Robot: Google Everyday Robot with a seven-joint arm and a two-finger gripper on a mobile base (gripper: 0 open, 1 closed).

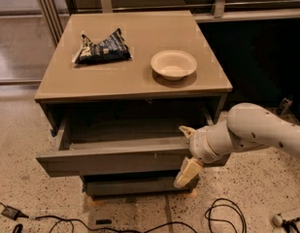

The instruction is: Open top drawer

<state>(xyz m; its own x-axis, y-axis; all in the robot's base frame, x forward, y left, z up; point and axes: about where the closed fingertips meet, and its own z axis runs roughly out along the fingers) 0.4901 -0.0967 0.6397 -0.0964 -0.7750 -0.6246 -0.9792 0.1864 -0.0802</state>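
your view: cables (226,211) on floor, 5 o'clock | gripper (187,152) fingers spread apart, one above, one below the 3 o'clock end of top drawer (115,161) front | drawer stands pulled out | bowl (173,64) 1 o'clock, snack bag (102,49) 11 o'clock on cabinet top (140,84)

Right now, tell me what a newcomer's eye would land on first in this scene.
First comes the white arm's gripper at the right end of the top drawer, which stands pulled out. The jaws are spread, one above and one below the drawer front's edge. Next, on the cabinet top, sit a white bowl to the right and a dark snack bag to the left.
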